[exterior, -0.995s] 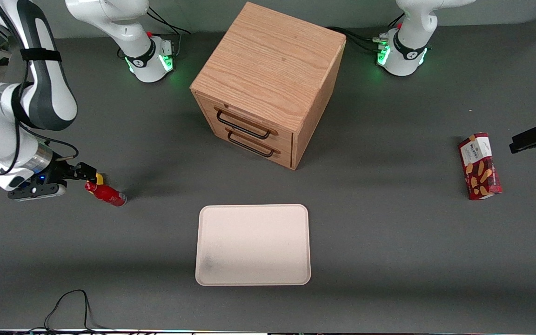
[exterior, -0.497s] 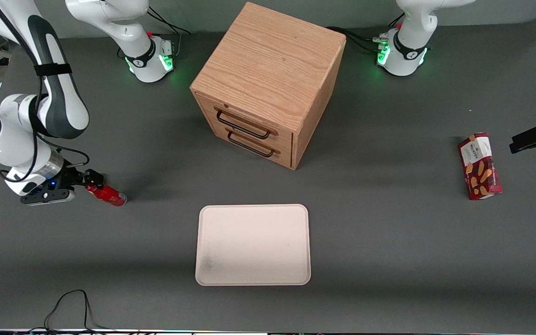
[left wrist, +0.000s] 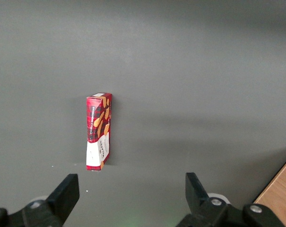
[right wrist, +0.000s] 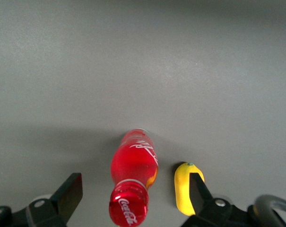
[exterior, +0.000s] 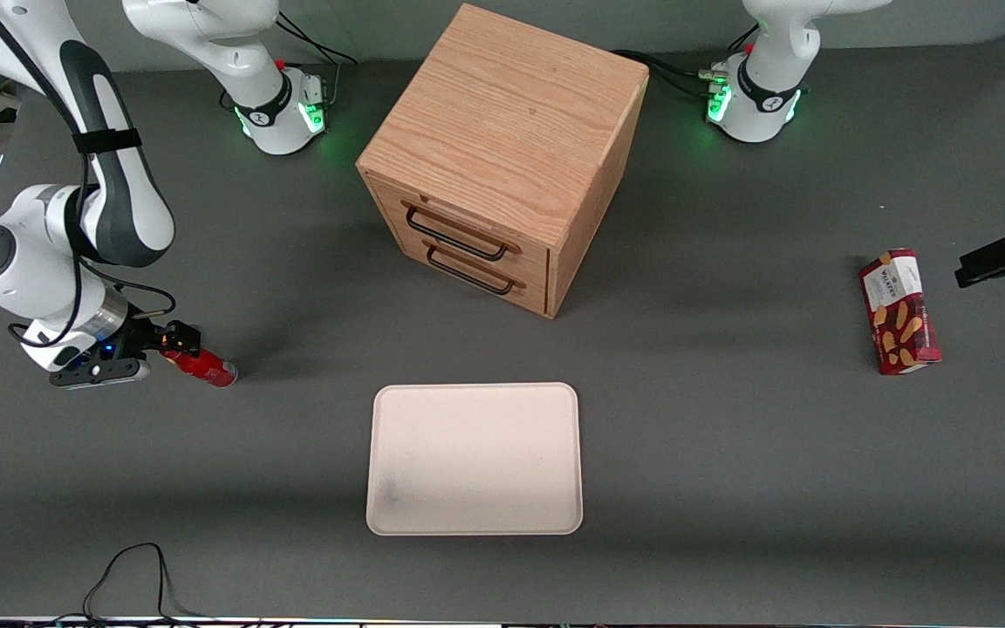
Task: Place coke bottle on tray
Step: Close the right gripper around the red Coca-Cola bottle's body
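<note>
Coke bottle (exterior: 203, 367) is standing upright on the grey table (exterior: 729, 453), toward the working arm's end, well apart from the cream tray (exterior: 475, 458), which is sitting bare in front of the wooden drawer cabinet (exterior: 502, 157). Nothing is being carried at this point; the placing has yet to start. The right gripper (right wrist: 133, 198) is hanging above the bottle's cap end, its fingers (right wrist: 71, 191) standing apart without touching it. A small yellow lemon (right wrist: 186, 187) is lying just beside the bottle, touching neither finger. Gripping, lifting, carrying and setting down all appear to be waiting.
</note>
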